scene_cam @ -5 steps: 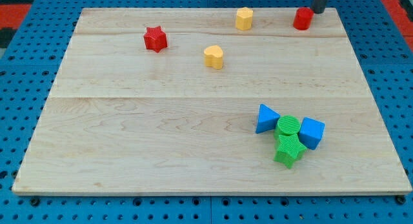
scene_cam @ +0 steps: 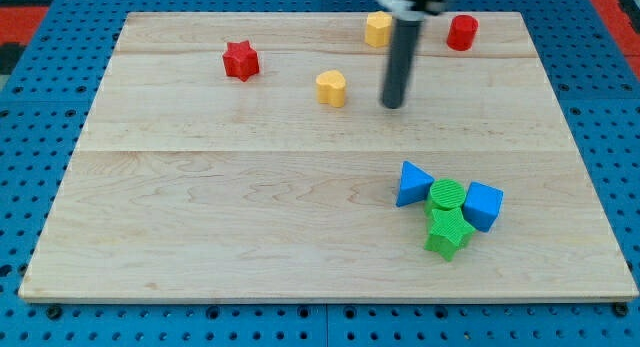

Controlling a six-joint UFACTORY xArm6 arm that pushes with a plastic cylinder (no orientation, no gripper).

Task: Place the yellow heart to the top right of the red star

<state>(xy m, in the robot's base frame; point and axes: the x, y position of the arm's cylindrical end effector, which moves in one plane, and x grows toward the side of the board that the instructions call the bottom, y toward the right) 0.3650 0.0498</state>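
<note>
Camera view looking down at a slant on a pale wooden desk (scene_cam: 250,227) that rests on a blue pegboard (scene_cam: 30,137). My tip (scene_cam: 393,105), the lower end of a straight dark rod, sits on the wood just at 3 o'clock of the yellow heart (scene_cam: 331,88), with a small gap between them. The arm carries no pincer, only this rod, so nothing opens, closes or grips.

The yellow heart lies in the upper middle of the desk. The red star (scene_cam: 240,60) is at about 10 o'clock from the heart, well apart from it, nearer the view's left.

Along the desk's far edge, a yellow hexagon-like block (scene_cam: 377,29) stands at 12 o'clock of my tip, partly behind the rod. A red cylinder (scene_cam: 461,32) sits at 3 o'clock of that yellow block.

Toward 5 o'clock of the desk, four blocks crowd together: a blue triangle (scene_cam: 411,183), a green cylinder (scene_cam: 447,196), a blue cube-like block (scene_cam: 483,205) and a green star (scene_cam: 447,233), each touching a neighbour.
</note>
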